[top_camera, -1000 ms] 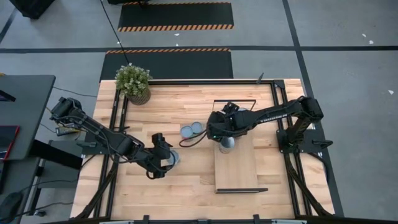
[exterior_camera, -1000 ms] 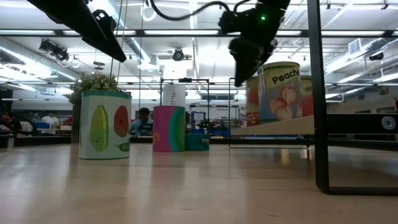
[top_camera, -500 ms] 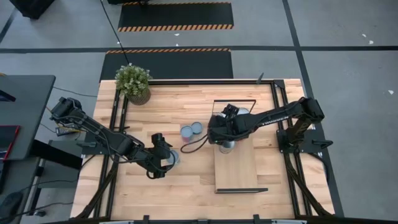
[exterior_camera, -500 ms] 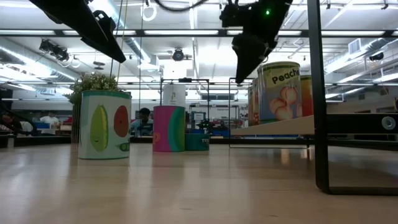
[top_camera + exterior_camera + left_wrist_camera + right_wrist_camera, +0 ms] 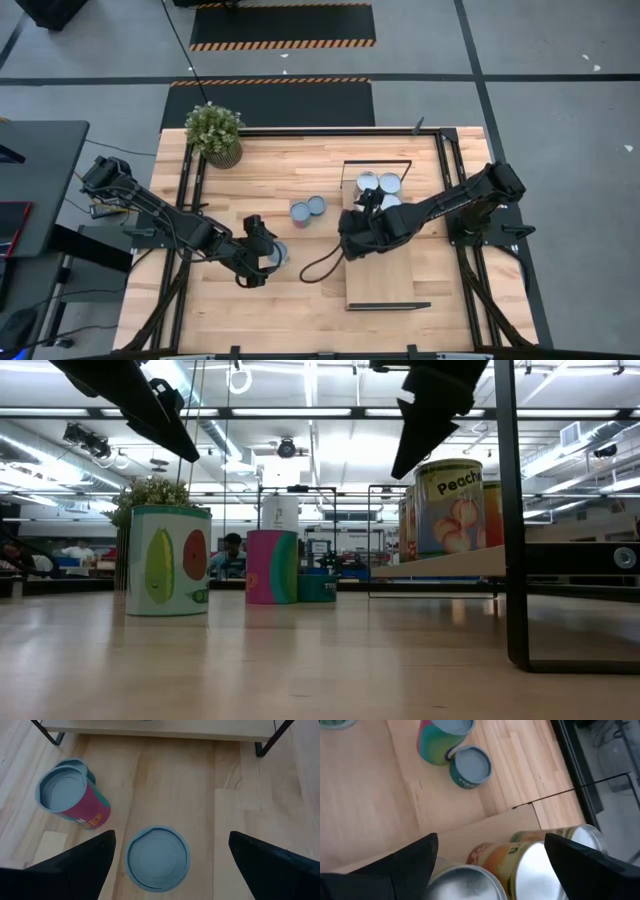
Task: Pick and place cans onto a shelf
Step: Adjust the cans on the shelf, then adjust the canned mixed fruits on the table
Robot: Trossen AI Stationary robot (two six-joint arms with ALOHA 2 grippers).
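Note:
My left gripper (image 5: 268, 255) hangs open over a white and green can (image 5: 168, 560). Its fingers stand on either side of the can's blue-grey top (image 5: 157, 857) without touching it. A pink can (image 5: 75, 795) and a teal can (image 5: 470, 767) stand together on the table, left of the shelf (image 5: 380, 278). Several cans stand on the shelf's far half, among them a peach can (image 5: 450, 505). My right gripper (image 5: 491, 837) hovers open above the shelf's left edge, over the silver top (image 5: 465, 882) of the nearest shelf can.
A potted plant (image 5: 214, 135) stands at the table's far left corner. A black cable loop (image 5: 318, 265) trails from the right arm over the table, left of the shelf. Black rails (image 5: 185, 200) run along the table's sides. The shelf's near half is bare wood.
My right gripper has swung toward the table's near edge along the shelf's left side, staying open and at the same height. This has uncovered the cans on the shelf's far half in the high view. The cans have not moved.

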